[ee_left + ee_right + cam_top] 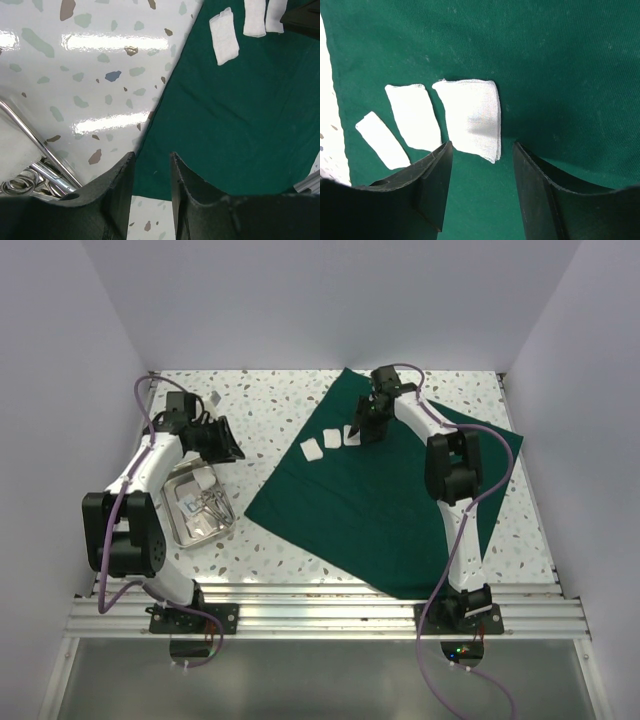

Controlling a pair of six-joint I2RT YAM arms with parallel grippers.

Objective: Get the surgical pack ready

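A white tabletop (280,410) speckled with grey, brown and blue chips fills the middle of the top view. 3 plain pale walls (320,300) enclose it at left, right and top. Ribbed aluminium rails (330,615) cross the lower part, above a grey panel (330,680) along the bottom edge.

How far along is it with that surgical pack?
Early on. Done: the green cloth lies spread flat, with three gauze squares in a row on it. In hand: the right claw hangs open over the end gauze square, holding nothing. To do: the steel tray with its instruments sits on the table beside the cloth, near the open left claw, and the cloth is unfolded.
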